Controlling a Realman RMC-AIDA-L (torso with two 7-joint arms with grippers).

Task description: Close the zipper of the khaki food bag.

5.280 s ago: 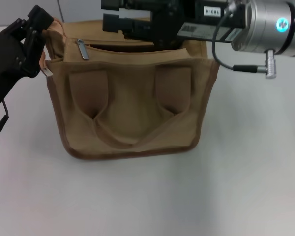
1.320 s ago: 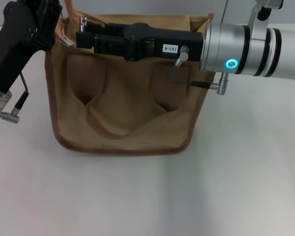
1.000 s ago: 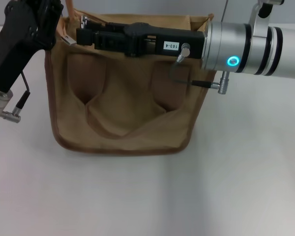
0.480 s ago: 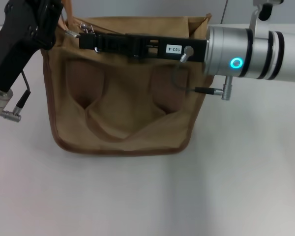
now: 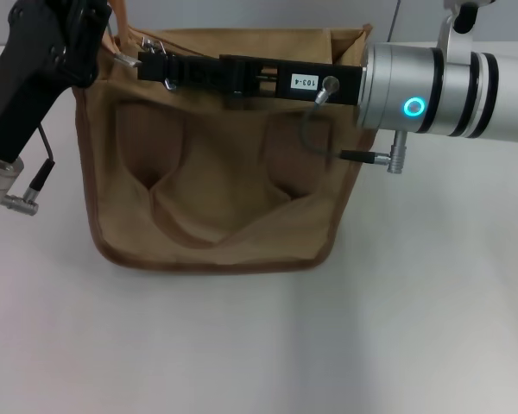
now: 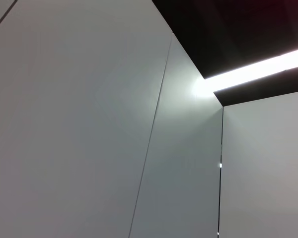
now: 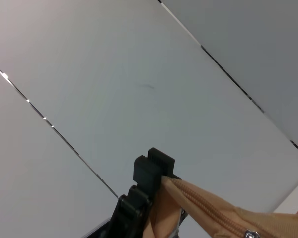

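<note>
1. A boxy khaki canvas food bag [image 5: 216, 172] with darker brown edge piping and looped handles sits on a white table [image 5: 414, 328], toward twelve o'clock in the head view.
2. The right gripper [image 5: 151, 67], black and long, reaches across the bag's top edge from three o'clock to its eleven o'clock corner.
3. Its jaws are closing toward the small silver metal pull tab [image 5: 166, 78] of the tan zipper [image 7: 208, 210]; the gap seems about half open, though I judge this rather than see it plainly.
4. The left gripper [image 5: 104, 30], black, holds the bag's corner at eleven o'clock; I cannot tell how its jaws stand.
5. Step in hand: the pull is about to be gripped at the line's start.
6. The move after that likely calls for a steady drag toward three o'clock while the left arm braces the corner.
</note>
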